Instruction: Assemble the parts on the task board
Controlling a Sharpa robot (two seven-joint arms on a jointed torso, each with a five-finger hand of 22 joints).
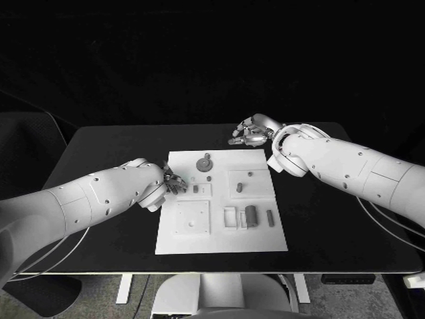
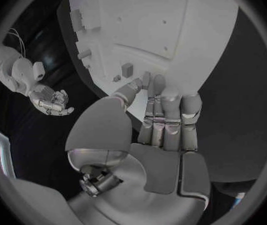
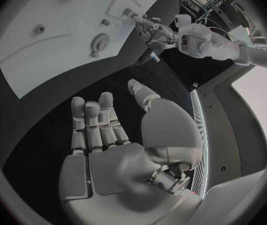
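Our two silver hands by the flat white task board (image 1: 222,236).
Left hand (image 1: 170,183) at board's left edge, fingers together, grip unclear; right hand (image 1: 254,130) off far corner, fingers apart, empty.

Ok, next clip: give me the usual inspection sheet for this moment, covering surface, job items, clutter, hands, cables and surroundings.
Surface: black table, bare around the board.
Job's things: white task board at mid-table; small grey parts lie on it, with a round part near its far edge.
Clutter: nothing seen.
Hands: left hand at the board's left edge, fingertips over the board, holding nothing visible; right hand above the table just beyond the board's far right corner, fingers apart and empty.
Cables: thin cables run under the right arm.
Surroundings: dark, a chair at the table's left.
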